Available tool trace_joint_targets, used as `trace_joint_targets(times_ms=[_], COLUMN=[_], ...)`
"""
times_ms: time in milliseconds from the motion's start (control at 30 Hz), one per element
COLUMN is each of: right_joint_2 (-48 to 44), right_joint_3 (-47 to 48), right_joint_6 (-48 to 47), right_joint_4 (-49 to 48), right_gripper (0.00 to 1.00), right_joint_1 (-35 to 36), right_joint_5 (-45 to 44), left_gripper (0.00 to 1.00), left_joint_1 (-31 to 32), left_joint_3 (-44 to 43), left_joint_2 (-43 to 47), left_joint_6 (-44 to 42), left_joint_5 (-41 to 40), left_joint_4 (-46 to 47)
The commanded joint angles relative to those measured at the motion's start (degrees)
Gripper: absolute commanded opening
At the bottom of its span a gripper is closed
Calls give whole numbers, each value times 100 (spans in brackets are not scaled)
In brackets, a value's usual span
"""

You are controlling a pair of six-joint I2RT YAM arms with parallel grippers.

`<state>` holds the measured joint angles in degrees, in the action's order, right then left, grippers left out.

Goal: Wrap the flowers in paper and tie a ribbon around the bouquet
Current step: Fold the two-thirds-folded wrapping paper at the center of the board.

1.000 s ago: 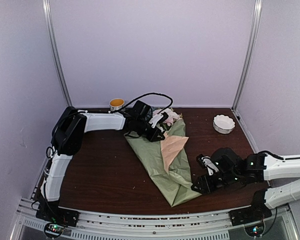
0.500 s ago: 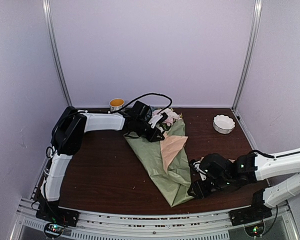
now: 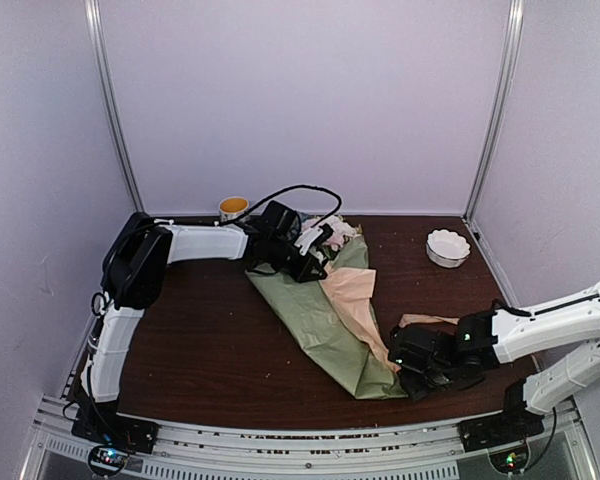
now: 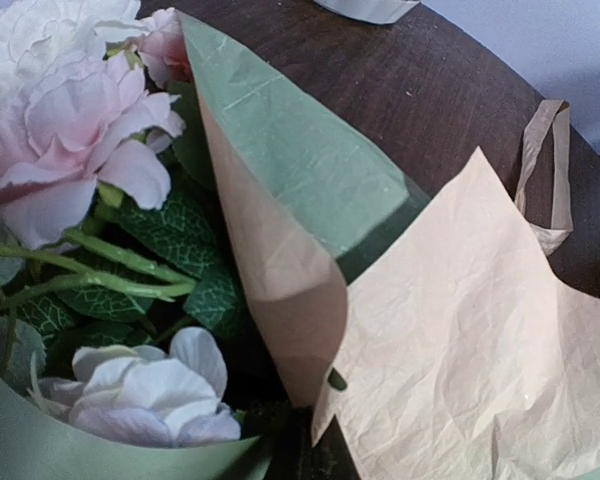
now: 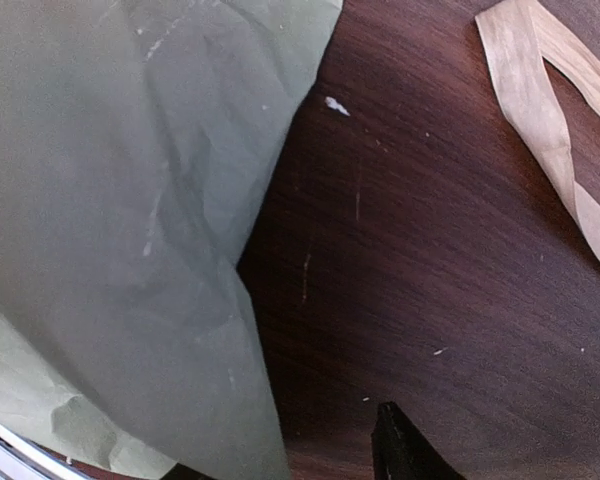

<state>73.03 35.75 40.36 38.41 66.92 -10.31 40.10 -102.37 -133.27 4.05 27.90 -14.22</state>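
Observation:
The flowers [image 4: 75, 110], pink and white blooms with green leaves, lie at the far end of the paper [image 3: 320, 325]. The sheet is sage green with a tan flap [image 3: 352, 300] folded over along its right side. My left gripper [image 3: 315, 268] is at the flower end, shut on a tan fold of the paper [image 4: 290, 300] beside the blooms. My right gripper [image 3: 408, 365] hovers low at the paper's near right corner, open. One dark fingertip [image 5: 400, 450] shows over bare table and the green paper edge [image 5: 250, 330] covers the other. The ribbon [image 3: 425, 322] lies just behind the right gripper.
A white scalloped bowl [image 3: 448, 247] stands at the back right. A yellow cup [image 3: 233, 208] sits at the back wall behind the left arm. A loop of ribbon [image 5: 540, 110] lies on the dark wood to the right of the paper.
My right arm has moved lower at the paper's near right corner and its jaws have narrowed. More of the tan flap shows along the paper's right side. The left arm has stayed put.

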Motion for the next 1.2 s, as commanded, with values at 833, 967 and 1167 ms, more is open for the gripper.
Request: trace_joint_targets(times_ms=[833, 967, 1167], right_joint_2=[-1312, -878, -205], right_joint_3=[167, 459, 777], right_joint_6=[-1146, -1570, -1823], right_joint_4=[-882, -1145, -1686], right_gripper=[44, 45, 44], right_joint_1=[-1404, -1449, -1824], right_joint_5=[1696, 1731, 2177], left_gripper=[0, 0, 0], left_joint_1=[-195, -195, -195], left_joint_3=[77, 69, 106], left_joint_2=[30, 29, 21], left_joint_6=[-168, -172, -194], left_joint_5=[-72, -76, -70], left_joint_4=[-170, -193, -167])
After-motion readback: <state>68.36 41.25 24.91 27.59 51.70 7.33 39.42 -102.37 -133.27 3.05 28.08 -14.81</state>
